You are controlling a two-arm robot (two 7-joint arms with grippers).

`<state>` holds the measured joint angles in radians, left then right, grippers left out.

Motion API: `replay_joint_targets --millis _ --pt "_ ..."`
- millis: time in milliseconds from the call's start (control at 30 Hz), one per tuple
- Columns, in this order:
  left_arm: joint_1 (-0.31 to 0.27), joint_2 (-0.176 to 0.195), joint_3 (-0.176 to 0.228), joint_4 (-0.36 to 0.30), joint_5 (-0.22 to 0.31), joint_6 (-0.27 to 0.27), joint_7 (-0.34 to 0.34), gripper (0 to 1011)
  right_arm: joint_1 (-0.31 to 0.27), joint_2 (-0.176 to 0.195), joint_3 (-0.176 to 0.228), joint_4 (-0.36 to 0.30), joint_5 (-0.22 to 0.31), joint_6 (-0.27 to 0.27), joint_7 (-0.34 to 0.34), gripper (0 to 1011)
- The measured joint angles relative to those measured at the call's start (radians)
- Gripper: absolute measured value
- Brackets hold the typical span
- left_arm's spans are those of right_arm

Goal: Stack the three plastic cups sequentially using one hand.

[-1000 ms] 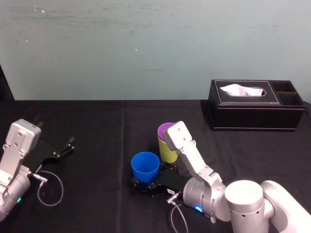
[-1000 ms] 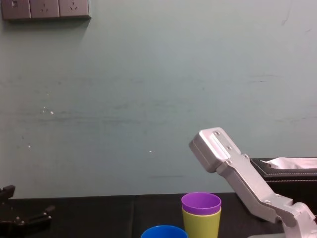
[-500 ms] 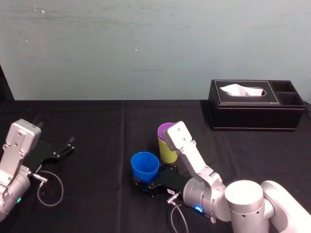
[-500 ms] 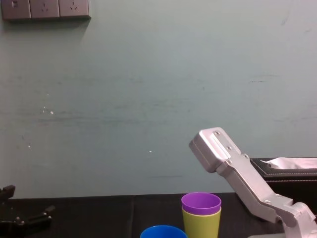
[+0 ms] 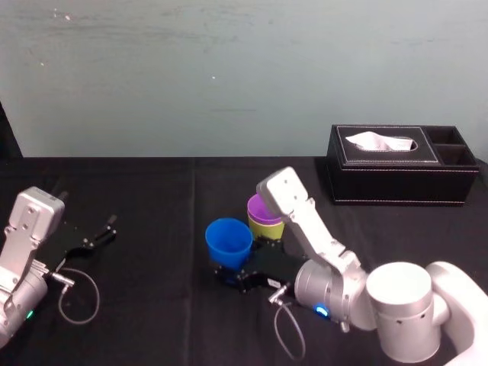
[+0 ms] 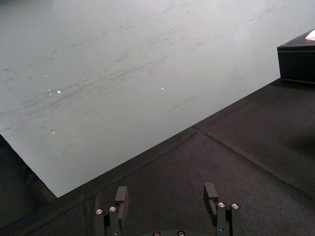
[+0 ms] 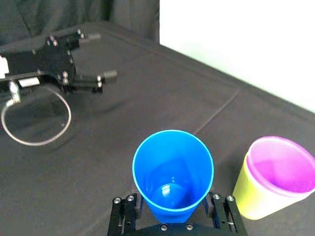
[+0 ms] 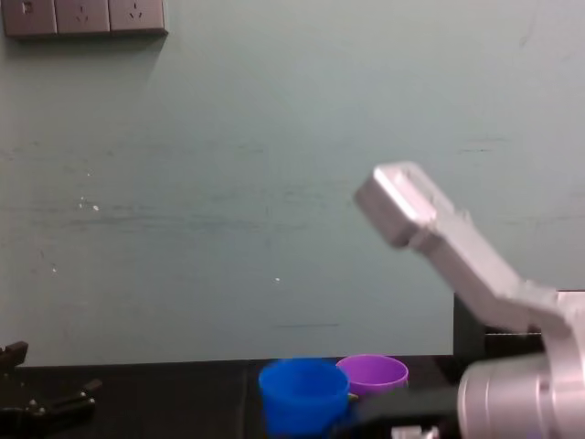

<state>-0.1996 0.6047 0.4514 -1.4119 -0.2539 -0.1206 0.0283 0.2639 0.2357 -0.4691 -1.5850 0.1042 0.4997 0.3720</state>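
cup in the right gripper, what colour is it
Bright blue. The cup shows best in the right wrist view.

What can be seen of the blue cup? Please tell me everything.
The blue cup is a smooth, tapered plastic tumbler, bright blue, upright with its mouth up, and empty. The right gripper grips its lower part between both fingers. It is apart from the purple cup nested in the yellow-green cup, on the robot's left of them.

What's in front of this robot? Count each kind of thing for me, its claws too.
Plastic cups: 3 (blue cup, purple cup, yellow-green cup)
Tissue box: 1
Grippers: 2 (left gripper, right gripper)
Total: 6
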Motion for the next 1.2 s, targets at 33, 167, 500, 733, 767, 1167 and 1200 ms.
replay_joint_targets --millis 33,167,500,733,767,1167,1200 --pt "0.000 0.000 0.000 0.000 0.000 0.000 0.000 1000 0.003 0.002 0.002 -0.006 0.001 0.006 0.003 706" --pt "0.000 0.000 0.000 0.000 0.000 0.000 0.000 1000 0.024 0.013 0.010 -0.042 0.015 0.046 0.020 706" --pt "0.000 0.000 0.000 0.000 0.000 0.000 0.000 1000 0.109 0.033 0.035 -0.077 0.053 0.104 0.043 706" --pt "0.000 0.000 0.000 0.000 0.000 0.000 0.000 1000 0.157 0.037 0.063 -0.045 0.086 0.124 0.042 706" --pt "0.000 0.000 0.000 0.000 0.000 0.000 0.000 1000 0.161 0.036 0.066 -0.040 0.090 0.126 0.042 705" --pt "0.000 0.000 0.000 0.000 0.000 0.000 0.000 1000 0.204 0.034 0.079 0.045 0.114 0.136 0.007 705" --pt "0.000 0.000 0.000 0.000 0.000 0.000 0.000 1000 0.206 0.034 0.078 0.051 0.114 0.136 0.006 705"
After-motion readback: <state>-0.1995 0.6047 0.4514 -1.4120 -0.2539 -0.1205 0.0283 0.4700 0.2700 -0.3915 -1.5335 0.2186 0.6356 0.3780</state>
